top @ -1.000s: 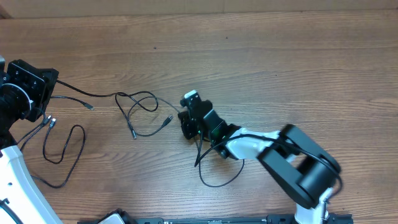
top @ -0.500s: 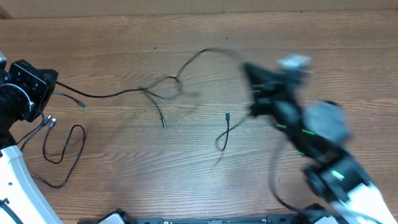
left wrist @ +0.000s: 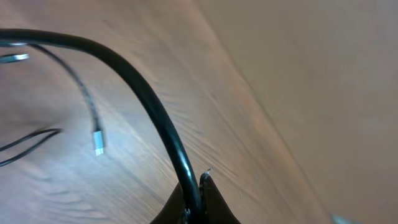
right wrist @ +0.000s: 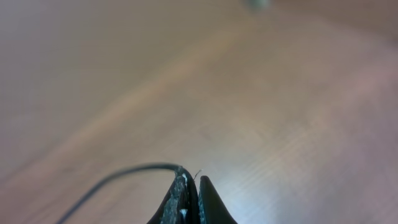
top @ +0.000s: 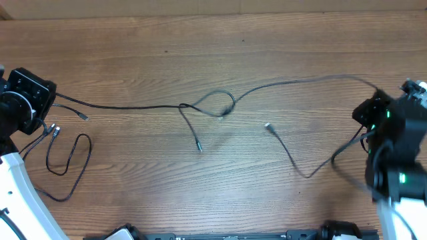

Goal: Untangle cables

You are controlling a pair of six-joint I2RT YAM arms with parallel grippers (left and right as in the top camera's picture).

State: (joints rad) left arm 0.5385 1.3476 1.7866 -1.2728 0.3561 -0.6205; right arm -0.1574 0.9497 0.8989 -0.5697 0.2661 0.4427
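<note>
In the right wrist view, closed fingers point(right wrist: 211, 205) pinch a blurred cable point(right wrist: 118, 176).

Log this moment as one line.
left gripper: shut on cable | right gripper: shut on cable | tangle: one loop mid-table, not yet undone

No legible text, labels or numbers anywhere (plain wood table point(top: 200, 40), black cables point(top: 133, 107))

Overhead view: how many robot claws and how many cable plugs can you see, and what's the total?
Grippers: 2, the left gripper and right gripper, each shut on a cable
Plugs clearly seen: 5
Total: 7
</note>
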